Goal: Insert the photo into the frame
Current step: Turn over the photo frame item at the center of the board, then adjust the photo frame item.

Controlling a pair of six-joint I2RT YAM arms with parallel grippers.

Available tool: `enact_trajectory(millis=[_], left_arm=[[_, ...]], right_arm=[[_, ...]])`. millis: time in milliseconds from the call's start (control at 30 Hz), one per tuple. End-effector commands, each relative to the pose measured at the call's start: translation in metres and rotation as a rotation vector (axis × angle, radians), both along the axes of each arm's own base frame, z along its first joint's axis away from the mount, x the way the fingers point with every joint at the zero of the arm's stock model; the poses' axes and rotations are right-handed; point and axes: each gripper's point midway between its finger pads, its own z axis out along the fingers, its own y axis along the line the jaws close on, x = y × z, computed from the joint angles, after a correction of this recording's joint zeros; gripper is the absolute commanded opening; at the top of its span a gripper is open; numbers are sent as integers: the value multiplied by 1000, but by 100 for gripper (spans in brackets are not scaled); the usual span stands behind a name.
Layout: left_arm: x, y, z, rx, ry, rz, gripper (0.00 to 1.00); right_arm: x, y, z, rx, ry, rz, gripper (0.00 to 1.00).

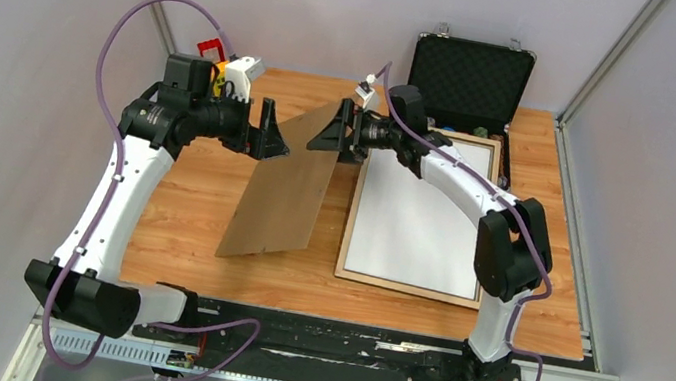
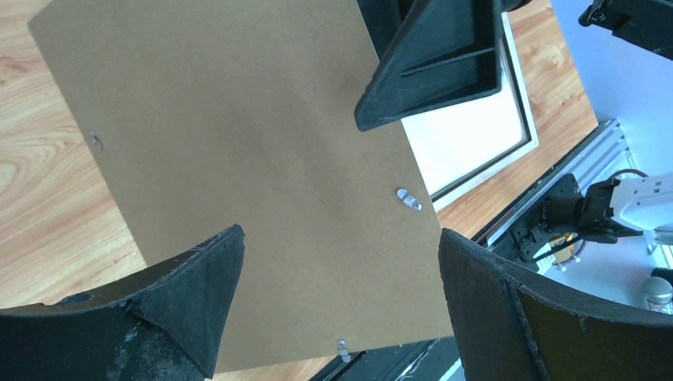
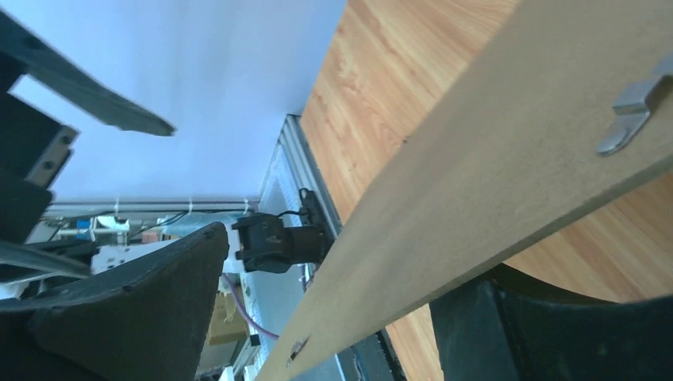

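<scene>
Right gripper (image 1: 329,129) straddles the top edge of a tilted brown backing board (image 1: 278,192), fingers spread, not clamped. Left gripper (image 1: 272,132) gapes wide just beside it. The frame (image 1: 401,286) lies flat on the table (image 1: 191,199), right of the board, pale face up and filled by a white sheet (image 1: 421,213) — whether that is the photo cannot be told.

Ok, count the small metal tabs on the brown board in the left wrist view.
3 metal tabs: one near the left edge of the brown board, one near its right edge, one at its bottom edge. More could be hidden behind the fingers of the left gripper.
</scene>
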Motion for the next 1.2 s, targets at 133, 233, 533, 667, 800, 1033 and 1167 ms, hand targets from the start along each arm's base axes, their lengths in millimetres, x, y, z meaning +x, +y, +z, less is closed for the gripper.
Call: enact_trajectory(millis=[133, 233, 533, 667, 800, 1033, 1167], left_arm=[[-1, 5, 12, 29, -67, 11, 100], [-1, 8, 9, 49, -71, 9, 100], [7, 23, -21, 115, -36, 36, 100], [16, 34, -34, 118, -24, 63, 100], [26, 46, -45, 131, -21, 93, 100], [39, 55, -56, 139, -24, 103, 100], [42, 55, -56, 137, -28, 110, 100]], right_arm=[[19, -5, -28, -78, -41, -117, 48], [25, -6, -48, -104, -14, -124, 32], [37, -25, -61, -114, -4, -169, 0], [29, -34, -50, -81, -12, -175, 0], [22, -40, -25, -20, -71, -169, 0], [15, -69, 11, 81, -151, -178, 0], [13, -94, 23, 117, -172, -205, 0]])
